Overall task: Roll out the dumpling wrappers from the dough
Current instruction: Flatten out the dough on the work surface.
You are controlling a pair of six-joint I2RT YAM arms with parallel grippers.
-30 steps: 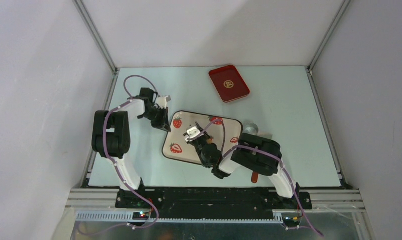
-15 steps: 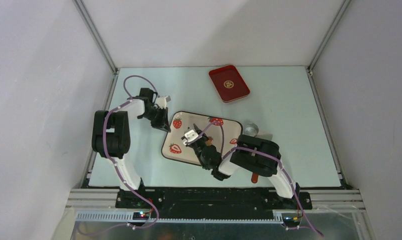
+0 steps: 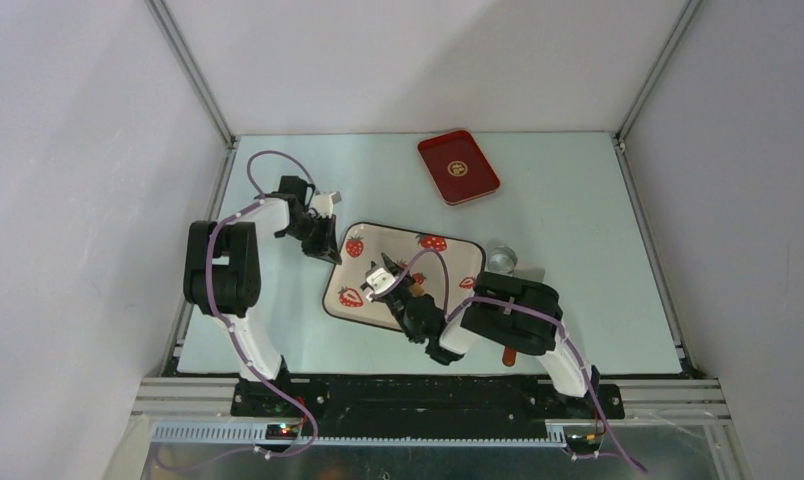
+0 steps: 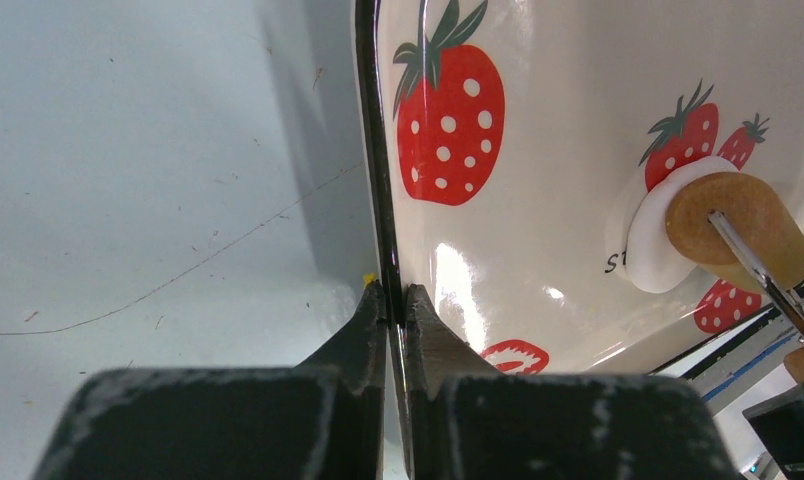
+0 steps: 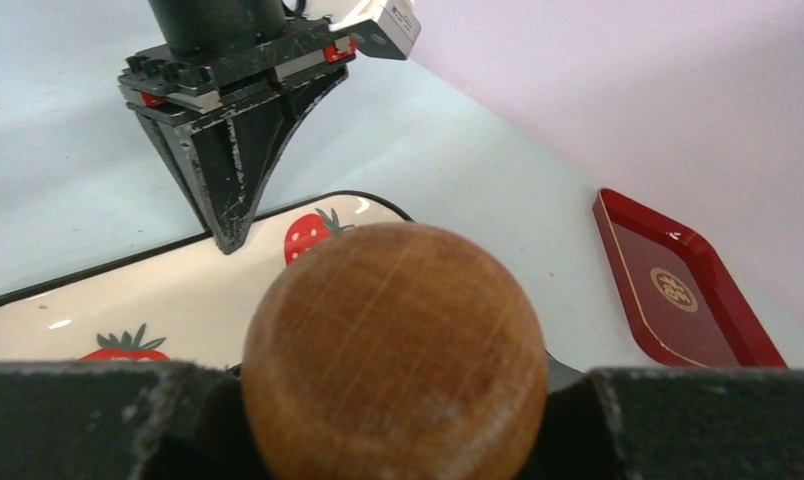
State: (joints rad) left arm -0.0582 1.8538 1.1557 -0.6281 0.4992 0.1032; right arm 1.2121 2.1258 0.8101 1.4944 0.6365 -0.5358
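A round wooden knob (image 5: pixel 393 350) with fine grain lines fills the near middle of the view. The right gripper (image 5: pixel 393 440) holds it, with one dark finger (image 5: pixel 88 420) touching it on each side. Behind the knob lies the strawberry tray (image 5: pixel 178 300), cream with a dark rim, and two red strawberry prints (image 5: pixel 308 238) are visible on it. The left gripper (image 5: pixel 228 235) points down at a slant with its black fingers pressed together, and its tip meets the rim at the tray's far edge. On the pale table (image 5: pixel 58 150), well apart to the right, a red tray (image 5: pixel 723 325) with a gold emblem lies near the table's edge, under the wall (image 5: pixel 628 80).
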